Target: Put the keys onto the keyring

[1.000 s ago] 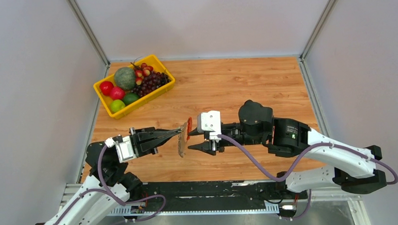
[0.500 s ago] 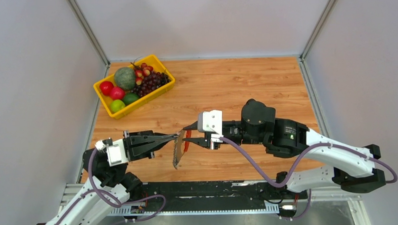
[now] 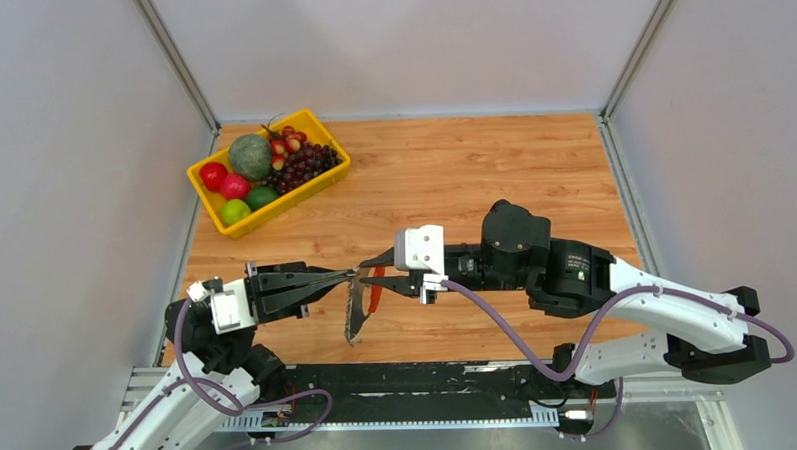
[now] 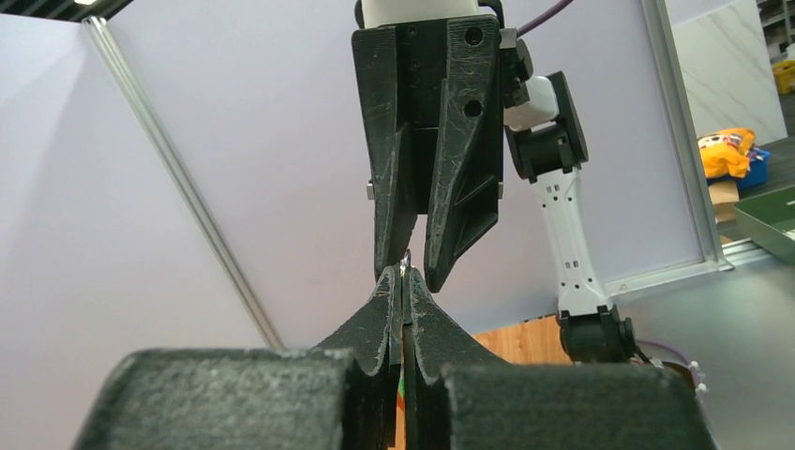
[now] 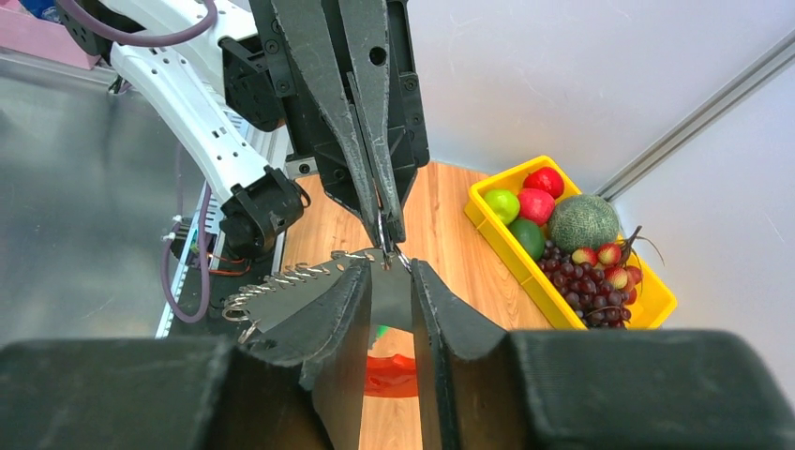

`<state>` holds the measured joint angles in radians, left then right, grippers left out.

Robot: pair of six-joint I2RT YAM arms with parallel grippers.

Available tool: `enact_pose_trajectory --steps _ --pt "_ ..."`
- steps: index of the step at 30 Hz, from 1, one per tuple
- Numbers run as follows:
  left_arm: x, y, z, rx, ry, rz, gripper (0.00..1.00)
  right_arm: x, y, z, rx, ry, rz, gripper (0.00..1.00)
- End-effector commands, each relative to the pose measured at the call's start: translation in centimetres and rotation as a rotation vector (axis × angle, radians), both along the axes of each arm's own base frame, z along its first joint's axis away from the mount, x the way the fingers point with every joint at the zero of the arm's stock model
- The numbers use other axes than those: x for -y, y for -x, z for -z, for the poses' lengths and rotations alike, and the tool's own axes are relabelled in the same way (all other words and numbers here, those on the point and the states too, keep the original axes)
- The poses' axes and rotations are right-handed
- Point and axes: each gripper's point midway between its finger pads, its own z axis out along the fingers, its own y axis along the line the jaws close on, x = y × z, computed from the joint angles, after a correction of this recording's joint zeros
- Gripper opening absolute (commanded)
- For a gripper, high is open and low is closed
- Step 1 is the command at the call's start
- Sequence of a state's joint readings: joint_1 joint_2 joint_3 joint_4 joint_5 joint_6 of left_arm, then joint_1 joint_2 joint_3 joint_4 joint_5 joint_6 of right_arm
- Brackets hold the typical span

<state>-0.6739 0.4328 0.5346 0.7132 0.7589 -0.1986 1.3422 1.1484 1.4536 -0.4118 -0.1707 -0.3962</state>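
The keyring hangs above the table between the two arms: a grey serrated fan piece (image 3: 354, 309) (image 5: 281, 298), a red tag (image 3: 375, 292) (image 5: 389, 375) and a small green bit (image 5: 380, 331). My left gripper (image 3: 354, 274) (image 4: 404, 274) (image 5: 382, 230) is shut on the small metal ring at its top. Tip to tip with it, my right gripper (image 3: 371, 274) (image 5: 389, 272) has its jaws a little apart. They straddle the top corner of the fan piece, with a gap showing between the fingers (image 4: 459, 187). The keys are hidden from every view.
A yellow basket (image 3: 284, 204) (image 5: 506, 239) of fruit stands at the back left of the wooden table (image 3: 492, 162). Grey walls close in both sides and the back. The metal frame with the arm bases (image 3: 420, 379) runs along the near edge.
The left gripper has drawn the keyring a little left and toward the near edge. The right gripper has followed it, and its jaws have narrowed around the ring's top.
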Motion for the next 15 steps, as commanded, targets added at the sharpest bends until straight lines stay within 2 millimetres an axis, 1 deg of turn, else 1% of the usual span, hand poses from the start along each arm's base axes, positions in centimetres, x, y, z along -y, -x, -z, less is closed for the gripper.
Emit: enact_pose_trajectory --steps 1,5,7,9,11,12,15 --pt "-0.27 0.61 -0.94 0.033 0.034 0.018 0.00 -0.40 0.66 -2.15 0.030 -0.066 -0.034 0.26" --pt "-0.24 0.54 -1.01 0.035 0.036 0.017 0.00 -0.46 0.80 -2.05 0.030 -0.065 -0.042 0.23" --pt "-0.26 0.58 -1.10 0.038 0.037 0.016 0.00 -0.52 0.84 -1.92 0.029 -0.061 -0.044 0.19" --pt "-0.27 0.59 -1.12 0.040 0.038 0.016 0.00 -0.51 0.87 -1.84 0.032 -0.060 -0.044 0.12" --pt "-0.26 0.57 -1.08 0.039 0.038 0.015 0.00 -0.48 0.86 -1.82 0.036 -0.060 -0.045 0.02" --pt "-0.27 0.52 -1.08 0.039 0.039 0.013 0.00 -0.46 0.91 -1.79 0.036 -0.059 -0.048 0.00" --pt "-0.45 0.61 -1.32 0.042 0.048 0.008 0.00 -0.24 1.12 -1.75 0.034 -0.061 -0.055 0.00"
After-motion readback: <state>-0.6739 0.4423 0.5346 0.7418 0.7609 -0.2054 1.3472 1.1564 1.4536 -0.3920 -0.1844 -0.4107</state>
